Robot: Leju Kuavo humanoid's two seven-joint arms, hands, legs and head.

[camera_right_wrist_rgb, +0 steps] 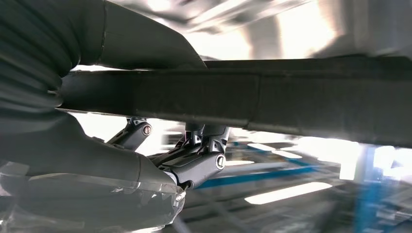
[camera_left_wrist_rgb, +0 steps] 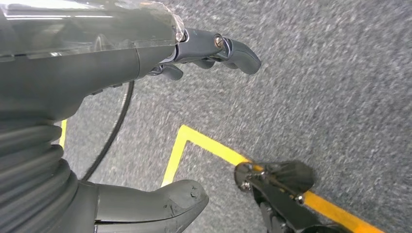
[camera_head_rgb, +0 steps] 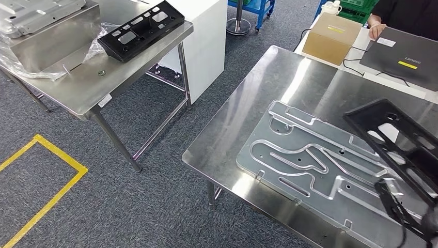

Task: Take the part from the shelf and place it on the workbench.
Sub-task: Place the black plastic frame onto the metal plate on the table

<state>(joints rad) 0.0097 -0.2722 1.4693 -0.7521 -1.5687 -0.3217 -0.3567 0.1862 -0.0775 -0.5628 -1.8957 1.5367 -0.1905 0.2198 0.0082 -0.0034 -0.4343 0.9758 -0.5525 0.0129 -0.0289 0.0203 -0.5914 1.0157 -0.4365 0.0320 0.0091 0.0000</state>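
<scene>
The black frame part (camera_head_rgb: 397,150) hangs tilted over the right end of the near steel worktop (camera_head_rgb: 243,119), one end raised toward the laptop and the other dipping toward the lower right corner of the head view, where the right hand (camera_head_rgb: 429,223) shows as a dark blur at the picture's edge. From the right wrist camera, that hand (camera_right_wrist_rgb: 145,160) has its thumb over the top of the part's long dark bar (camera_right_wrist_rgb: 291,102) and its dark fingers (camera_right_wrist_rgb: 199,165) curled up underneath, so the right hand is gripping the part. Below the part, a pressed grey metal plate (camera_head_rgb: 310,160) with winding channels lies flat on the worktop. The left hand (camera_left_wrist_rgb: 145,87) hangs over grey carpet, thumb and fingers (camera_left_wrist_rgb: 233,51) apart and holding nothing, with a line of yellow floor tape (camera_left_wrist_rgb: 204,145) beneath it. Off to the left stands a second steel table (camera_head_rgb: 77,72) carrying another black frame (camera_head_rgb: 142,28), crumpled clear plastic wrap (camera_head_rgb: 31,64) and a small nut (camera_head_rgb: 102,73). At the far right there is a closed grey laptop (camera_head_rgb: 403,54), a cardboard box (camera_head_rgb: 330,36) and a person's hand (camera_head_rgb: 377,30) resting by the laptop.
</scene>
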